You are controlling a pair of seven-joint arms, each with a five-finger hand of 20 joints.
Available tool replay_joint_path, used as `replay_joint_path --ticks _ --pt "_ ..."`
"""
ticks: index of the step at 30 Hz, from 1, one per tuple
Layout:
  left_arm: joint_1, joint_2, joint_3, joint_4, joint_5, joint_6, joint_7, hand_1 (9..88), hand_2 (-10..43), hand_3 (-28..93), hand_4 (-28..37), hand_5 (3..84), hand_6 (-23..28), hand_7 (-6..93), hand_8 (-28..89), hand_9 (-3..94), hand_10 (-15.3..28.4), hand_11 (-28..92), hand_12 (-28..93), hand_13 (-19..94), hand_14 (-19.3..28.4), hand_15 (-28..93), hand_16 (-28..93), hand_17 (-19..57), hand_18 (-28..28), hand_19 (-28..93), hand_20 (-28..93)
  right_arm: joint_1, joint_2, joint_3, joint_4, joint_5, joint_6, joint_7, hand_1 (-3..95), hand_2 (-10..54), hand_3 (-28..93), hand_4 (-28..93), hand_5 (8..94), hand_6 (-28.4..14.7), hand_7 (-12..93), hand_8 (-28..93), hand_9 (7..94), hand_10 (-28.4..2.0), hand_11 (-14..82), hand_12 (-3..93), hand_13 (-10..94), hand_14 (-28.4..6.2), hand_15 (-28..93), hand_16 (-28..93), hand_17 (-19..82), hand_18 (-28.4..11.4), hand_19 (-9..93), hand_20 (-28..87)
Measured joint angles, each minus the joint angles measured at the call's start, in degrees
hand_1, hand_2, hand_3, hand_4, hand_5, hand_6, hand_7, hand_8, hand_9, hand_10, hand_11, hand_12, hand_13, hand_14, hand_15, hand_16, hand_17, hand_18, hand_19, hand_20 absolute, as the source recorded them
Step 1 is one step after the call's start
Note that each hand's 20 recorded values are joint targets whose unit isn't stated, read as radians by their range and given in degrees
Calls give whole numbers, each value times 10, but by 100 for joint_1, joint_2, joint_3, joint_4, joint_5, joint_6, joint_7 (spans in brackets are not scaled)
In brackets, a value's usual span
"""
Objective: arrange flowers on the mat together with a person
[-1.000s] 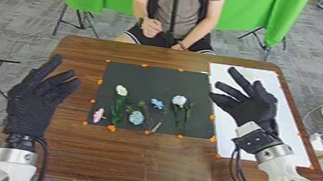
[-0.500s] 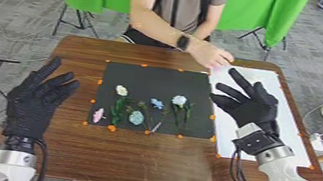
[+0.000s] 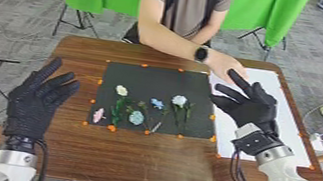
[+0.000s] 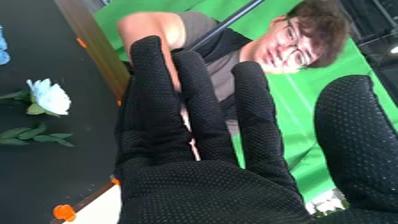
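In the head view the left hand (image 3: 35,104) is open over the table's left side, beside the dark mat (image 3: 142,78). My right hand (image 3: 252,109) is open above the white sheet, right of the mat. On the mat lie a white flower (image 3: 121,90), a pink one (image 3: 98,115), a pale teal one (image 3: 136,118), a small blue one (image 3: 157,103) and a light blue one (image 3: 179,100) with a green stem. In the right wrist view my right hand (image 4: 204,187) has straight fingers, with a pale flower (image 4: 50,97) on the mat beyond it.
A person's hand (image 3: 222,65) reaches over the far end of the white sheet (image 3: 293,138), close to my right fingertips. Orange markers line the mat's edges. The brown wooden table (image 3: 144,162) extends in front of the mat.
The person's arm has come from the lap across the table's far edge to the white sheet, then moved nearer my right hand. Both robot hands and the flowers look unmoved.
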Motion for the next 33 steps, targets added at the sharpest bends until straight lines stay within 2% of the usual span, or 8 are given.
replay_joint_path --ticks 9,33 --pt "-40 -5 50 2 -10 12 6 228 117 755 -283 356 92 104 -92 374 226 277 101 284 284 531 -117 -43 265 741 -154 45 -23 6 5 -19 -8 49 185 78 832 -283 478 15 120 -128 536 -187 162 118 445 -207 482 70 53 -189 538 181" --pt "-47 -47 50 3 -7 6 -78 229 117 754 -283 356 92 106 -93 374 226 279 100 283 284 534 -119 -43 264 743 -158 29 -83 -18 2 -63 -10 85 185 80 831 -283 479 16 121 -128 536 -186 162 117 445 -206 482 68 53 -188 538 181"
